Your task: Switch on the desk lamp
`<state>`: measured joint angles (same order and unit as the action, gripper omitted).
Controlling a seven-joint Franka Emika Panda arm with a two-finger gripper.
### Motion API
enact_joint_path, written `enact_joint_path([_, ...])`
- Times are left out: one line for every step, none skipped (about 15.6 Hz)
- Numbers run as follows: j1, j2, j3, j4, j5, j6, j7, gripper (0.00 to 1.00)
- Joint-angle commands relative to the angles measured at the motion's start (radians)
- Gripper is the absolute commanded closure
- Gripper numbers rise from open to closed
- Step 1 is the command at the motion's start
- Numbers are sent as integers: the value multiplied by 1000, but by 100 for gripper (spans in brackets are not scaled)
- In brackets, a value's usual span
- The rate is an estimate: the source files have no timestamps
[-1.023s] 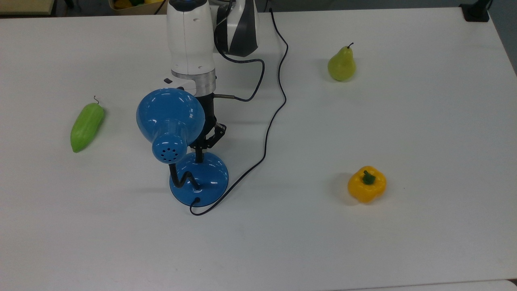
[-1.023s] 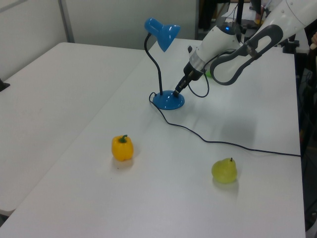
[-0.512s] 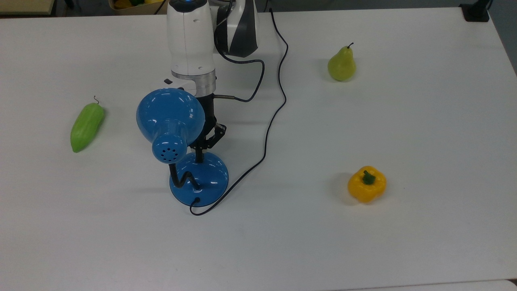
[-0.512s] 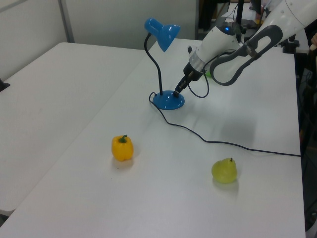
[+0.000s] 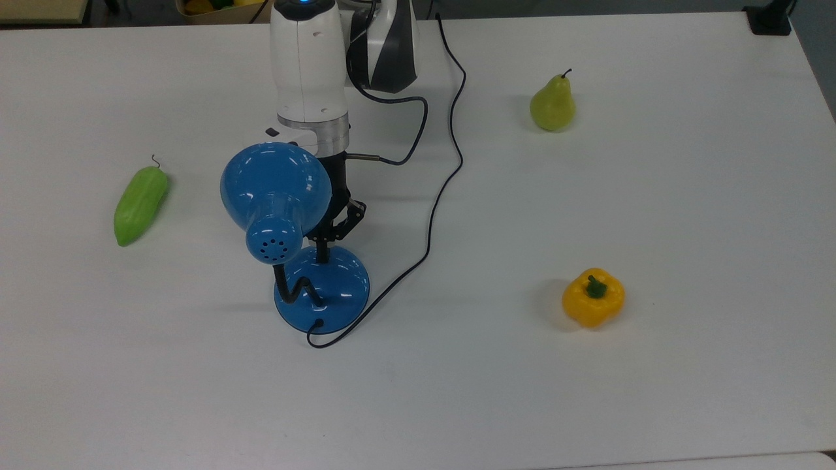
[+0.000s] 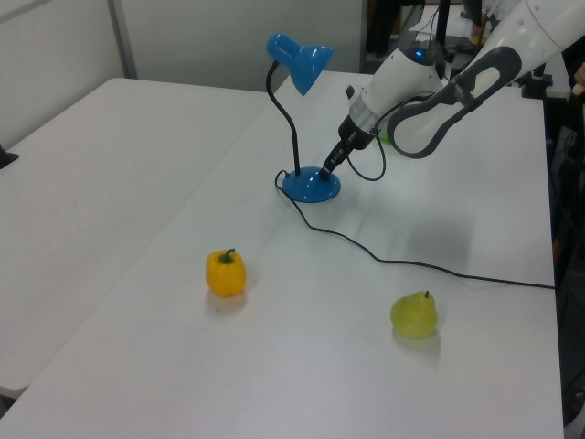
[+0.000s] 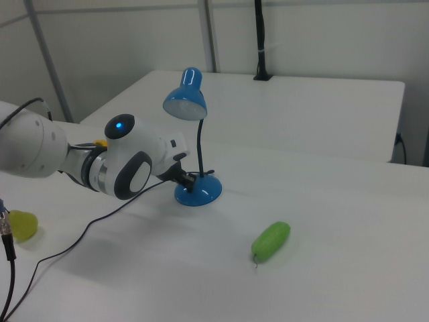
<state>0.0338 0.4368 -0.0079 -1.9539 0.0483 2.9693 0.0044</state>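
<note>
**Fingertips on the lamp base, lamp not yet lit**

The desk lamp [image 5: 297, 248] stands right under my hand [image 5: 322, 251], its domed blue base [image 6: 311, 186] flat on the tabletop [image 5: 588, 391] and its black gooseneck rising just beyond my fingertips to the cone shade [image 7: 185, 99]. My fingers look drawn together into a single narrow tip, holding nothing, and that tip comes down at a slant onto the top of the base, on the side facing my arm. It appears to touch the dome where I take the switch to be, though my own tip covers the spot and I cannot make out the switch itself.

The mouth of the shade in the right view looks pale but not clearly glowing, and no pool of light falls on the tabletop below it, so I judge the lamp not yet on. The reach is done; what is left is the press itself and then lifting away.

The black cord [image 5: 431, 215] leaves the base on the far side from my hand and loops back past my arm. Farther out in the top view, a green vegetable [image 5: 140, 205] lies to my hand's right, a yellow pepper [image 5: 593, 297] well off to its left, and a pear [image 5: 552, 104] beyond that.
</note>
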Motion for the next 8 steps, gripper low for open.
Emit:
enact_joint_path([8,43,-7,7,-24,22,9,100])
enact_joint_path([8,45,-7,7,-24,22,9,100])
enact_joint_path([8,45,-7,6,-24,22,9,100])
enact_joint_path([8,45,-7,7,-25,22,8,100])
enact_joint_path([8,46,-7,7,-30,22,8,100])
enact_joint_path([8,48,-7,6,-33,22,9,100])
enact_joint_path([8,48,-7,6,-33,22,8,100])
enact_joint_path([8,53,-7,7,-33,22,9,100])
